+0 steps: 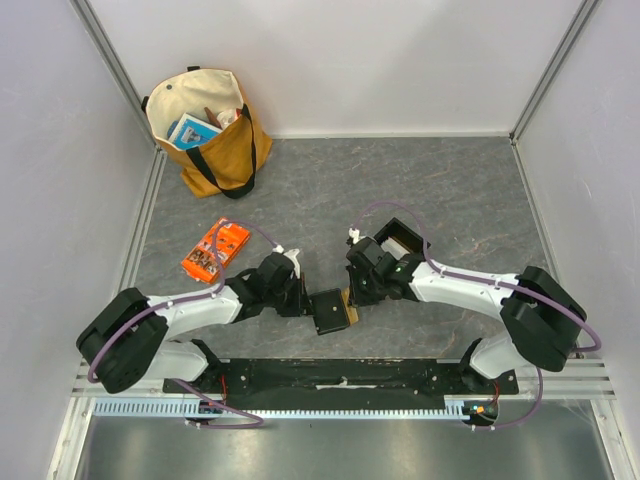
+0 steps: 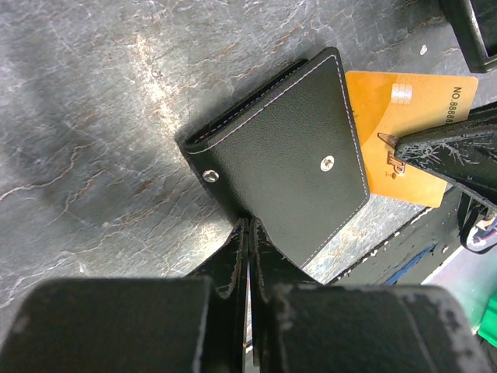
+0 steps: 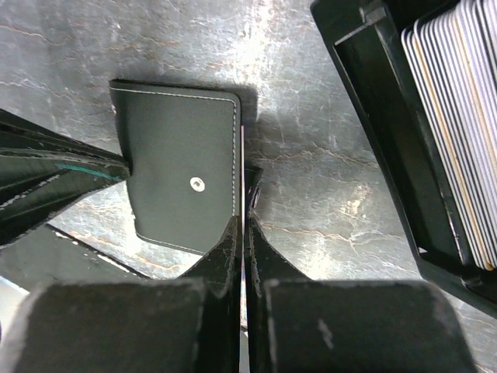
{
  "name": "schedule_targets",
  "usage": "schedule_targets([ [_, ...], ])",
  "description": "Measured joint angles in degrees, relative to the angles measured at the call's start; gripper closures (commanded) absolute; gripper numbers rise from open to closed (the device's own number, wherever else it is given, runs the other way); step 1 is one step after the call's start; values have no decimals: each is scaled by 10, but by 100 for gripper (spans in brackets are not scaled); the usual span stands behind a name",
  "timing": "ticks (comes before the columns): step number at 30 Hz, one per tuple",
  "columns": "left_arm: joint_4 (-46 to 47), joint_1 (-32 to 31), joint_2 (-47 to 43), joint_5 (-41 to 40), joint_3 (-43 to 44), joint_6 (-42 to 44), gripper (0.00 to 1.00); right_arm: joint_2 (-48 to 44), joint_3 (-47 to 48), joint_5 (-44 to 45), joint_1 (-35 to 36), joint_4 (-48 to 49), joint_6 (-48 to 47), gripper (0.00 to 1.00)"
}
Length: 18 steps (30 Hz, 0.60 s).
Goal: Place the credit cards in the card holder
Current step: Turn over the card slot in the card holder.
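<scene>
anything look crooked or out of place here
The orange credit card sticks well out from under the card holder, looking skewed to its edge, pinched by the right gripper; the left gripper clamps the holder. Nothing else stands out.

From overhead I get bright, even, diffuse light; the surface (image 1: pixel 450 200) reads clearly and the arms (image 1: pixel 190 310) throw only soft, short shadows. Focus there is sharp throughout. In the left wrist view the surface shows a patch of glare toward the left, and the left fingers (image 2: pixel 229 268) sit close, black and blurred. In the right wrist view I see white glare patches on the surface beside the card holder (image 3: pixel 178 179), while the right fingers (image 3: pixel 225 264) are soft and underexposed.
</scene>
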Motion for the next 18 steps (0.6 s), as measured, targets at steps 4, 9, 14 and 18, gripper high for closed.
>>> schedule_targets([
  [4, 4, -2, 1, -1, -1, 0, 98, 0, 0, -23, -9, 11, 0, 100],
  [9, 2, -5, -5, -10, -3, 0, 98, -11, 0, -37, -10, 13, 3, 100],
  [14, -6, -5, -15, -17, -5, 0, 98, -24, 0, -57, -12, 24, 14, 100],
  [18, -12, -7, -27, -31, -5, 0, 98, -34, 0, -83, -12, 53, 30, 100],
])
